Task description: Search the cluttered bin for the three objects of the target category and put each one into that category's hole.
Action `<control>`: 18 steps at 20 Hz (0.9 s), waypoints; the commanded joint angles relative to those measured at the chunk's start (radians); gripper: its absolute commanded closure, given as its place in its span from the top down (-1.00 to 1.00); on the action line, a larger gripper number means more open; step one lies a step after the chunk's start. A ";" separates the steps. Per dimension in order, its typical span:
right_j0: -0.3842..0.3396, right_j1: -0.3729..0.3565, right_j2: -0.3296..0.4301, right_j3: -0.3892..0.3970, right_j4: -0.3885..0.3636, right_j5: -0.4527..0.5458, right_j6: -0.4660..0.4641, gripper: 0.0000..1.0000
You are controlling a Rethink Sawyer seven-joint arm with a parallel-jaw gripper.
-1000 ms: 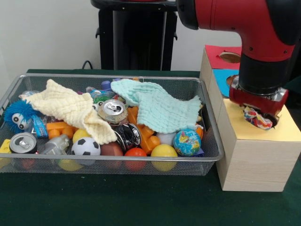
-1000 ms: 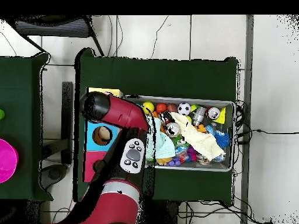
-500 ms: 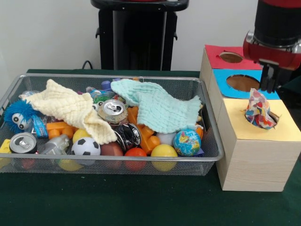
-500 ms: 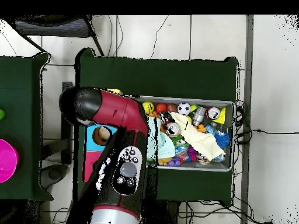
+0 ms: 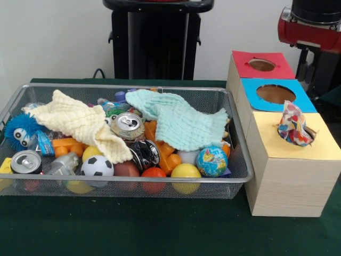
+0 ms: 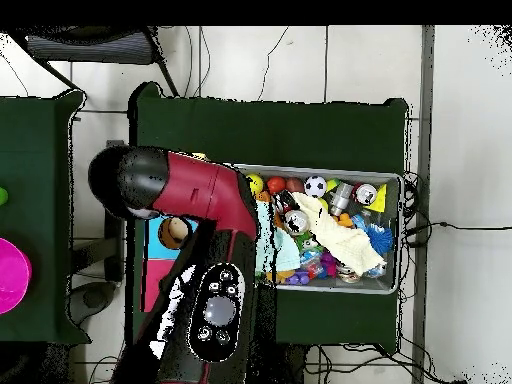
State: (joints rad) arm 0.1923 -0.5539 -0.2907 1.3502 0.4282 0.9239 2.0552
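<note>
Green table (image 5: pixel 160 234); patterned cloth (image 5: pixel 294 126) in yellow hole, front view only.

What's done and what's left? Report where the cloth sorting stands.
Done, nearly: one patterned cloth sits in the yellow hole, though most of it sticks out above the box. In hand: nothing shows in the gripper, which is raised above the boxes. Left: the yellow cloth and the mint cloth lie in the bin, on top of the clutter.
</note>
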 commanded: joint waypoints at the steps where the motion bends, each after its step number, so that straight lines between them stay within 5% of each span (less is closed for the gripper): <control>1: -0.043 0.034 0.078 0.062 -0.018 -0.262 0.124 -1.00; 9: -0.078 0.086 0.147 0.075 -0.009 -0.442 0.115 -1.00; 18: -0.086 0.137 0.148 0.043 -0.021 -0.405 0.111 -1.00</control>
State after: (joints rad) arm 0.1350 -0.4846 -0.2466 1.3494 0.4243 0.4575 2.0552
